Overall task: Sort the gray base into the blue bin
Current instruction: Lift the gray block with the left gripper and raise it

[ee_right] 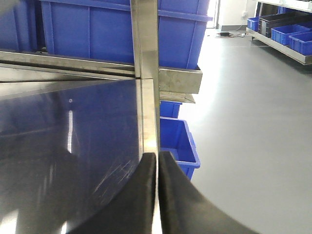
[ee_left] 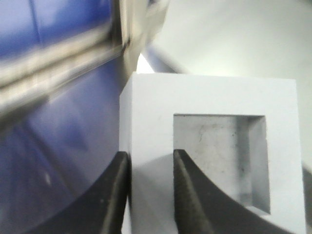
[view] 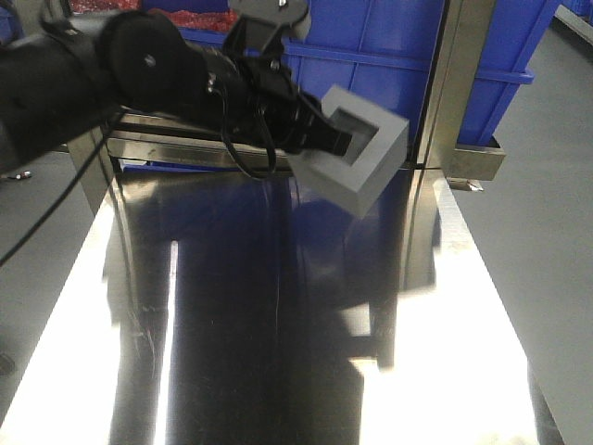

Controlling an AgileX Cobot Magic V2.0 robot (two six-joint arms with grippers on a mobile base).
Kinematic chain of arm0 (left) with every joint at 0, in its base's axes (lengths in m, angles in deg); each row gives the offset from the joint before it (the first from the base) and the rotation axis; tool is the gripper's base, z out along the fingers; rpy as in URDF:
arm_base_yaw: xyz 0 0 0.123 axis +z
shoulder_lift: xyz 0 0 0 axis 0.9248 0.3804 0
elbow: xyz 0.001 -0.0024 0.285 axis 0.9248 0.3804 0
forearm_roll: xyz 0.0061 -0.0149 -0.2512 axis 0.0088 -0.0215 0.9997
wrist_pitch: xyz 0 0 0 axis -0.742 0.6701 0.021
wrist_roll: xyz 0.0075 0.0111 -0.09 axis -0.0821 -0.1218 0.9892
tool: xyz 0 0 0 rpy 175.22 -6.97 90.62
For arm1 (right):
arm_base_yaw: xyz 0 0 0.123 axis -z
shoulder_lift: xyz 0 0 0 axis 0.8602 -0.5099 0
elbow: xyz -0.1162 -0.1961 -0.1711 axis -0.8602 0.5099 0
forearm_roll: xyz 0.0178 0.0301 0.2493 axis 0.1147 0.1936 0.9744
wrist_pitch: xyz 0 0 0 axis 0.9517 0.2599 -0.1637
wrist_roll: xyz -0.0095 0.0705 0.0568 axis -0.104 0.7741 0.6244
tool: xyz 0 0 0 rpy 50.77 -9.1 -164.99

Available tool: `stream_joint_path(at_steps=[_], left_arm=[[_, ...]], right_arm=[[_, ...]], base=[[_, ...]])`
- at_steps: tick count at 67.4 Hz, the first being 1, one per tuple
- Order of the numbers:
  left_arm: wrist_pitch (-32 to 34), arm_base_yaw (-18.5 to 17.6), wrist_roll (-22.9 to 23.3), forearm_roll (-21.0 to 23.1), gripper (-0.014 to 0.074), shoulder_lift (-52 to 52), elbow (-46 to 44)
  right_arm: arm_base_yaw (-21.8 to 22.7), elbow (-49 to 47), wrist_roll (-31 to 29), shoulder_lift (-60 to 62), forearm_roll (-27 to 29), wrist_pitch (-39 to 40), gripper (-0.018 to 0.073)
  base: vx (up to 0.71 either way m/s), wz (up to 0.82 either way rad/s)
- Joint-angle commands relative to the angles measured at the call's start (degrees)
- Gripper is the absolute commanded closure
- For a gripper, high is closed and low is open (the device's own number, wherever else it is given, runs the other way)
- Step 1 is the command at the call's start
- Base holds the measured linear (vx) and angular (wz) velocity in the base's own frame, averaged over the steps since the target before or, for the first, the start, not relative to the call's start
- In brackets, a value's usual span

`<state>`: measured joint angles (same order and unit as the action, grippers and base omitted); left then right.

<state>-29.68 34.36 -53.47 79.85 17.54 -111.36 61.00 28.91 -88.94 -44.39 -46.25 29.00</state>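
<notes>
left end effector (view: pixel 345 139) pinches one wall of the gray base (view: pixel 357 185) through its recess; block held tilted in air over the far end of the bench (view: pixel 232 352). blue bin (view: pixel 389 65) sits just beyond and higher, straight ahead. right end effector (ee_right: pixel 157 163) pressed together, empty, by the bench's right edge. shiny steel top, bare floor (ee_right: pixel 253 122) to the right.

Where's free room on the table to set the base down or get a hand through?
The steel table is bare from near edge to the far rail, both sides. Crowded only at the far end: left hand holds the gray base in the air there, close to the upright post and blue bin.
</notes>
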Motion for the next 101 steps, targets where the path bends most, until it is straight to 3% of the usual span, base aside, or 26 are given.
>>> stream_joint_path(at_steps=[1,8,18,42,65,81,101], left_arm=[[6.41,-1.24,-0.33,-0.5,0.0605,-6.43,-1.77],[6.73,-1.75,-0.33,-0.53,0.0605,-9.73,-1.31],[12.5,-1.9,-0.33,-0.47,0.0605,-15.66,5.01],[28.24,-1.9,-0.27,-0.27,0.0605,-34.39,34.64],[47.97,-1.9,-0.08,1.7,0.0605,-56.41,60.69],[49.37,-1.9,-0.16,1.7,0.0605,-68.25,69.58],[49.47,-1.9,-0.16,1.7,0.0605,-71.62,69.71]], right_arm=[[0.14,0.11,-0.65,-1.03,-0.43,4.13,0.0564],[0.14,0.11,-0.65,-1.03,-0.43,4.13,0.0564],[0.14,0.11,-0.65,-1.03,-0.43,4.13,0.0564],[0.14,0.11,-0.65,-1.03,-0.43,4.13,0.0564],[0.14,0.11,-0.65,-1.03,-0.43,4.13,0.0564],[0.14,0.11,-0.65,-1.03,-0.43,4.13,0.0564],[0.14,0.11,-0.65,-1.03,-0.43,4.13,0.0564]], base=[[0.0,0.0],[0.0,0.0],[0.0,0.0],[0.0,0.0],[0.0,0.0],[0.0,0.0],[0.0,0.0]])
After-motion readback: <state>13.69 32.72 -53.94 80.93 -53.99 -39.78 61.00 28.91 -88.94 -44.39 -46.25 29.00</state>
